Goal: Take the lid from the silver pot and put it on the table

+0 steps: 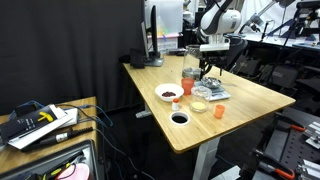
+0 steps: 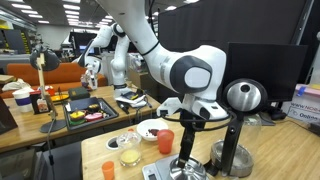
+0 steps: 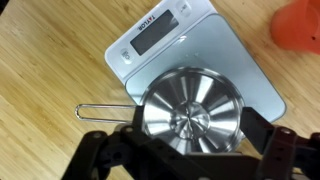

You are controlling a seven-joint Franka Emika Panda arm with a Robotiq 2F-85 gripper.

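Lid point(image 3: 192, 112) on pot point(image 3: 138, 108), atop scale point(image 3: 165, 40); fingers point(image 3: 108, 152) wide, astride lid. Centre over knob point(image 3: 190, 124), descend squarely, close gently, lift vertically.

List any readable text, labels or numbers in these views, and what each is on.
Only one word can be read clearly.
Scale, wrist view: small print beside its display, "TAYLOR".
White sign, in an exterior view: dark lettering, too small to read.
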